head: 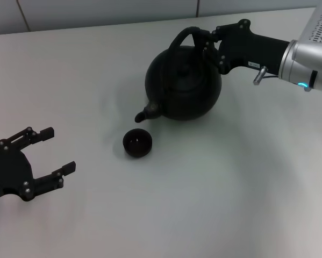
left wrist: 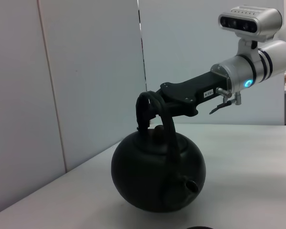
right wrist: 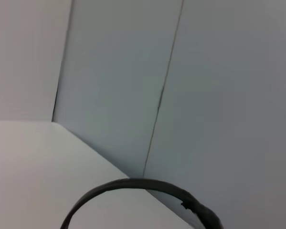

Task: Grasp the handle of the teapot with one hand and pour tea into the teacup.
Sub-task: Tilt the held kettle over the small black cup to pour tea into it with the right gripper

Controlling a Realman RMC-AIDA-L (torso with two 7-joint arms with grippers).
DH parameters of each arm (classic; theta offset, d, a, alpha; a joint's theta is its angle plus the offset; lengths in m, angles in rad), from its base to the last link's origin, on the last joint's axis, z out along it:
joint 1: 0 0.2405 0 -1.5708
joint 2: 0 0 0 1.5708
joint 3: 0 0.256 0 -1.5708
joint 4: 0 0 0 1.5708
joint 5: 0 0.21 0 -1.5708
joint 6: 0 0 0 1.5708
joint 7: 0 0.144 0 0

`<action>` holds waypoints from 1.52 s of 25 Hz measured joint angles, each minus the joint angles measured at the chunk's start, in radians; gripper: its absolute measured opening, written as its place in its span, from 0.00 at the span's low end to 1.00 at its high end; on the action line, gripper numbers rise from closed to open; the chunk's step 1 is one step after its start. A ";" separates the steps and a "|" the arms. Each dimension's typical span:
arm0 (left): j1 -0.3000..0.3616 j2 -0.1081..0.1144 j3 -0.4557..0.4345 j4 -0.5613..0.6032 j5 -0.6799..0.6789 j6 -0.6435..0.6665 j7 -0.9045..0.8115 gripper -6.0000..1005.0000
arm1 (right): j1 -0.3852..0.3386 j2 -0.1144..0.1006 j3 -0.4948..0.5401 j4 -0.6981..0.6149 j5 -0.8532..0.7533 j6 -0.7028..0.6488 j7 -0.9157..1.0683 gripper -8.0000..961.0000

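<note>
White table [head: 214, 204] fills most of head view, pale panelled wall [left wrist: 85, 86] behind it. Right arm [head: 306, 59], black & silver w/ small white label, reaches in from far right side. Teapot [head: 183, 86] sits toward far centre of table, round, matte black, tipped so its stubby spout [head: 147, 113] points down & toward the near left. In left wrist view the pot looks tilted w/ spout end low; can't tell if its base touches the table. Handle [head: 188, 36] arches over pot top; right wrist view shows it only as a thin dark arc at the frame edge. Right gripper [head: 208, 40] is clamped on the top of the handle, fingers closed round the band. Left gripper [head: 52, 153] hangs at near left, well apart from pot, fingers spread wide, holding nothing. Teacup [head: 137, 143] stands upright on table just below & near spout tip, not touching it; contents can't be made out.
</note>
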 joint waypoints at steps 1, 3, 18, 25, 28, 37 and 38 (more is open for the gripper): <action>0.000 0.000 0.000 0.000 0.000 0.000 0.000 0.81 | 0.000 0.000 0.000 0.000 0.000 0.000 0.000 0.08; 0.000 0.000 0.000 0.000 0.000 0.000 0.001 0.81 | 0.001 0.004 -0.005 -0.017 -0.017 0.005 -0.005 0.08; -0.004 -0.004 0.000 -0.001 0.000 -0.002 0.005 0.81 | -0.001 0.016 -0.058 -0.065 -0.024 0.004 -0.119 0.09; -0.004 -0.005 -0.007 0.000 0.000 -0.004 0.004 0.81 | 0.000 0.017 -0.058 -0.080 -0.021 0.001 -0.155 0.08; -0.004 -0.005 -0.011 0.000 0.000 -0.005 0.004 0.81 | 0.007 0.018 -0.060 -0.080 -0.021 0.004 -0.166 0.09; -0.008 -0.005 -0.012 0.000 0.000 -0.005 0.005 0.81 | 0.018 0.022 -0.071 -0.083 -0.020 0.008 -0.229 0.09; -0.009 -0.005 -0.012 0.000 0.000 -0.005 0.006 0.81 | 0.019 0.022 -0.071 -0.082 -0.020 0.008 -0.244 0.09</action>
